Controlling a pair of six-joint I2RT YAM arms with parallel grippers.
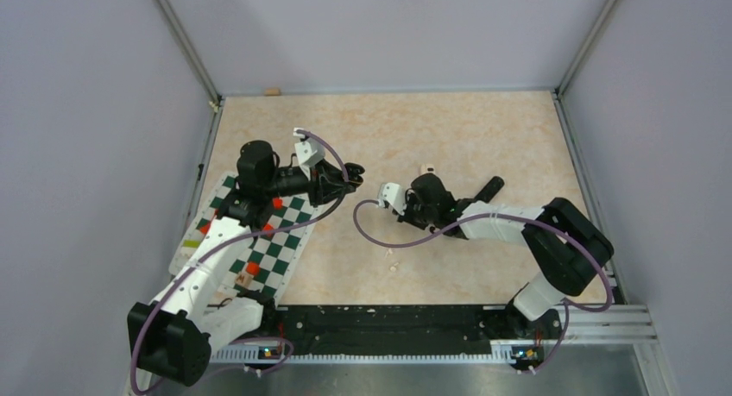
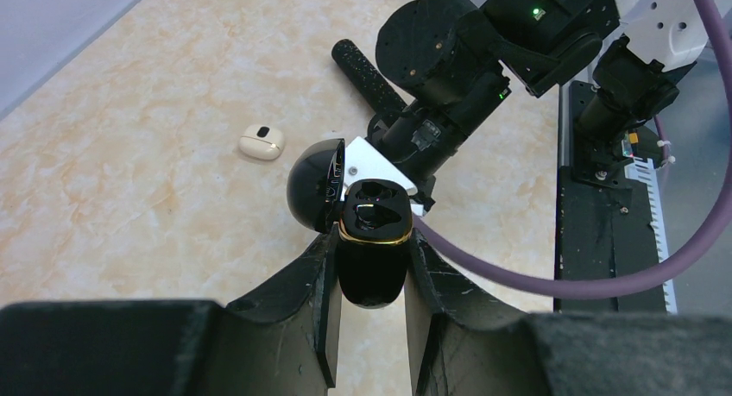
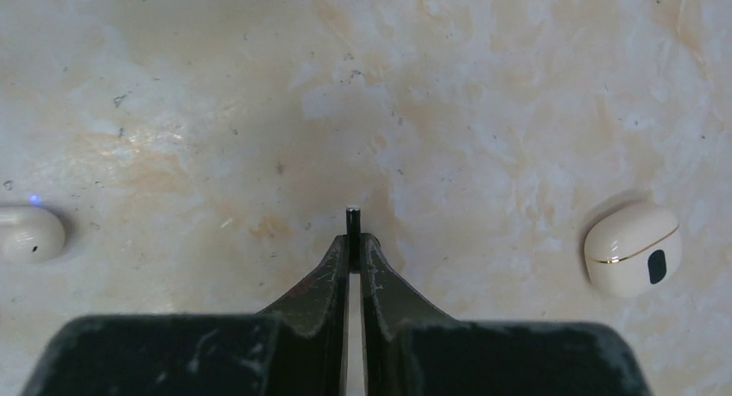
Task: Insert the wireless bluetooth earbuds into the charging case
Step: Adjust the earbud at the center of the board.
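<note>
The left gripper (image 2: 371,245) had its jaws clamped on the black charging case (image 2: 372,271), whose lid stood open over a gold-rimmed opening. Just beyond the case's mouth hung the right arm's wrist (image 2: 449,77), crowding the way in. The right gripper (image 3: 352,245) had its jaws nearly closed, pinching a black earbud (image 3: 352,216) with only its tip showing. Beyond the black case lay a closed white case (image 2: 261,142), and farther off a black microphone (image 2: 367,72). A white earbud (image 3: 28,233) lay apart on the table (image 1: 449,128).

The right fingers (image 3: 332,271) pinch a thin dark stem (image 3: 352,216), seemingly an earbud's. On the desk (image 3: 259,85), a cream case (image 3: 633,248) lies right and a small white piece (image 3: 26,232) far left.
</note>
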